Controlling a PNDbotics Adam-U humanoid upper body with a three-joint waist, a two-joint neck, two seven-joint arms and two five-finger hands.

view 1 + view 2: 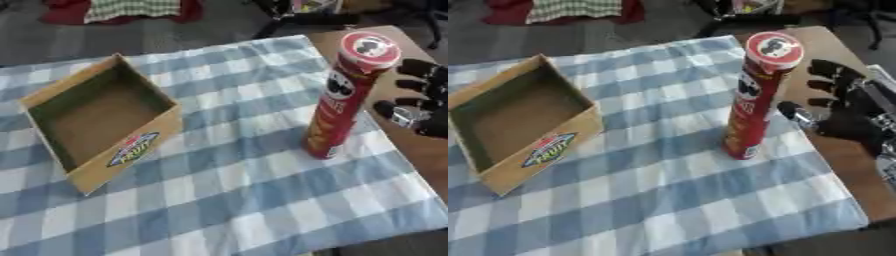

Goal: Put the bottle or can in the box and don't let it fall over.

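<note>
A tall red Pringles can (343,95) stands upright on the blue-and-white checked cloth, right of centre. My right hand (846,107) hovers just to its right, black fingers (826,82) spread and pointing toward the can without touching it; it is open. An open, empty cardboard box (98,117) with a colourful label on its front wall sits on the cloth at the left, well apart from the can. My left hand shows in neither view.
The checked cloth (227,200) covers most of a brown wooden table (859,165), bare along the right edge. Beyond the table's far edge lie dark floor, red and checked fabric (131,9) and dark furniture legs.
</note>
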